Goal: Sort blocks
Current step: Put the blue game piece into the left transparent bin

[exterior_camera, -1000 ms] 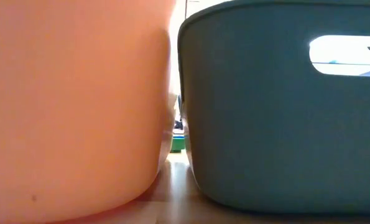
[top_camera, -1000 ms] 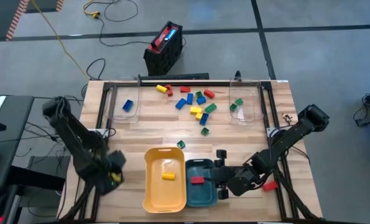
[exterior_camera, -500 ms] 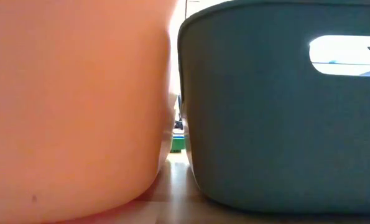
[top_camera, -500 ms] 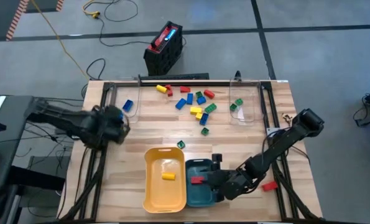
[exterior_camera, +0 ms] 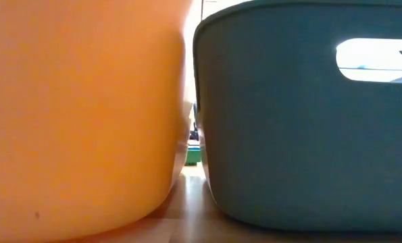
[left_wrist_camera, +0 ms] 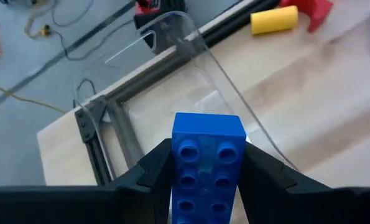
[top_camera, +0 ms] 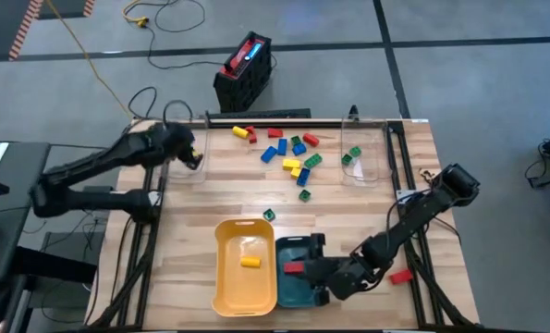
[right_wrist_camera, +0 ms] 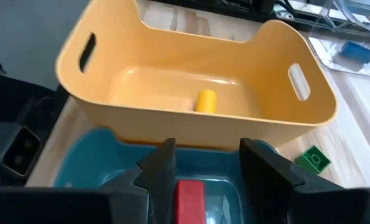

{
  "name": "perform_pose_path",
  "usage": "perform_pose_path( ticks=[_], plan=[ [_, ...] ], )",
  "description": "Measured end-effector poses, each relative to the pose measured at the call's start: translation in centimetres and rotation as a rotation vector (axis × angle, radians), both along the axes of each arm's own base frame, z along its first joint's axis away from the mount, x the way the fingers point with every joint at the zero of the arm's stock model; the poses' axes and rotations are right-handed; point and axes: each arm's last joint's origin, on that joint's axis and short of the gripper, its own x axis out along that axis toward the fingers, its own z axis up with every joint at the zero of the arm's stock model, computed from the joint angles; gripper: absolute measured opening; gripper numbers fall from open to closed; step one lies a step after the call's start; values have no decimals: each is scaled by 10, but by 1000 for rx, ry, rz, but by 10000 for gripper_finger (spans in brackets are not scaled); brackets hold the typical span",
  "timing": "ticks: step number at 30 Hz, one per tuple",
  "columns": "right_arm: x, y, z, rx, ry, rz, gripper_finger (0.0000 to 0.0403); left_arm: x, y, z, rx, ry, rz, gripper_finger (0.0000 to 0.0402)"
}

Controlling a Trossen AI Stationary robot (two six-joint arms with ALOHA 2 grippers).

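Note:
My left gripper [top_camera: 190, 157] hangs over the left clear container [left_wrist_camera: 191, 68] at the table's far left, shut on a blue block [left_wrist_camera: 208, 127]. My right gripper [right_wrist_camera: 203, 163] is open low over the teal tray [top_camera: 289, 292]. Its fingers stand either side of a red block [right_wrist_camera: 189, 194] that lies on the tray's floor. The yellow tray [top_camera: 221, 282] beside it holds one yellow block [top_camera: 250, 262]. Several red, yellow, blue and green blocks [top_camera: 291, 153] lie loose at the far middle. One green block [top_camera: 269, 215] rests just beyond the yellow tray. My left gripper pinches the blue block's two long sides [left_wrist_camera: 177, 169] between its two fingers, studs toward the camera. The fingers slant down and lie along the block, whose far end sticks out past the fingertips. The block is lifted clear, above the clear container.
A second clear container [top_camera: 353, 159] with a green block stands at the far right. A red block [top_camera: 401, 276] lies by the right edge. In the low view the yellow wall [exterior_camera: 79, 115] and the teal wall [exterior_camera: 288, 135] fill the picture.
My left gripper has swung from over the table's near left part toward the far edge, rising and rolling, and now hangs over the left clear container with the blue block. My right gripper has sunk slightly toward the teal tray. The red block has stayed put.

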Motion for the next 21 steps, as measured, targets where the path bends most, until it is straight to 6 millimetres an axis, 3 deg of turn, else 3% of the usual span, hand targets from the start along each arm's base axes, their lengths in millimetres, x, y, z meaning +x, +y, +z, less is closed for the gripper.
perform_pose_path(
  ticks=[4, 10, 21],
  plan=[
    [0, 0, 1, 5, -6, 0, 191, -4, 33, -5, -57, -35, 25, 134],
    [1, 1, 2, 18, -23, -1, 191, -11, 78, -37, -216, 76, 104, 134],
    [2, 1, 4, 32, -37, -4, 191, 2, 116, -90, -400, 160, 53, 134]
  ],
)
